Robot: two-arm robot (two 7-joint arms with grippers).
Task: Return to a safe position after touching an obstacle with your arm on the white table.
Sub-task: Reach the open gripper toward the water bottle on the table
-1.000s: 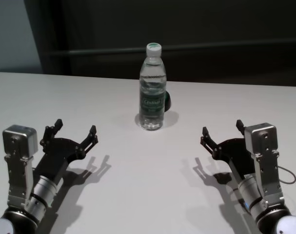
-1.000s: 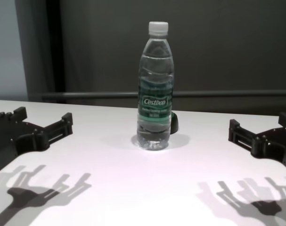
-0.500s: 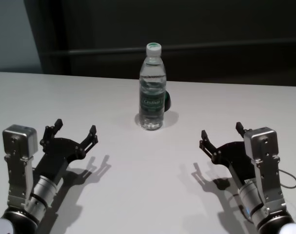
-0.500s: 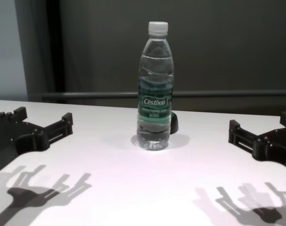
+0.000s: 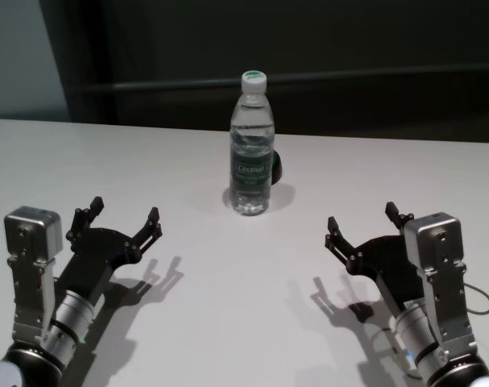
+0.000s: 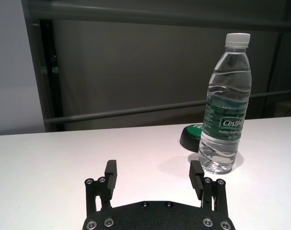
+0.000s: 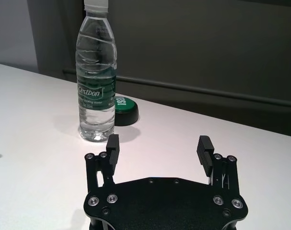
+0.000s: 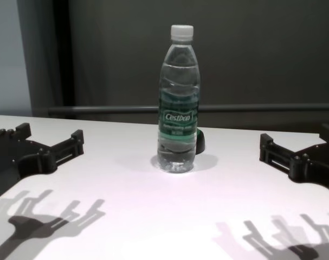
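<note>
Head view: clear water bottle [image 5: 251, 145] standing upright toward the far middle of the white tabletop [image 5: 204, 322], white cap on, green label around the waist; small dark rounded object [image 5: 277, 168] tucked just behind it on the robot's right. Left claw [image 5: 123, 218] hovering over the near left of the tabletop, fingers spread apart, gripping nothing, well apart from the bottle. Right claw [image 5: 363, 224] over the near right, fingers likewise spread and empty, well apart from the bottle. Left wrist view: left claw [image 6: 155, 176] with its two fingers [image 6: 110, 173] wide apart above bare tabletop [image 6: 49, 158], bottle [image 6: 225, 103] upright ahead and off to one side, dark rounded object [image 6: 191, 136] touching or nearly touching its base from behind. Right wrist view: right claw [image 7: 159, 149] with fingers [image 7: 204, 149] parted, bottle [image 7: 96, 72] upright beyond it, "Cestbon" readable on the label, dark object [image 7: 124, 110] just beside the base. Chest view: bottle [image 8: 179, 97] centred and upright on the tabletop [image 8: 153, 216], left claw [image 8: 47, 138] and right claw [image 8: 294, 142] flanking it at a distance, both spread and empty, shadows cast below.
</note>
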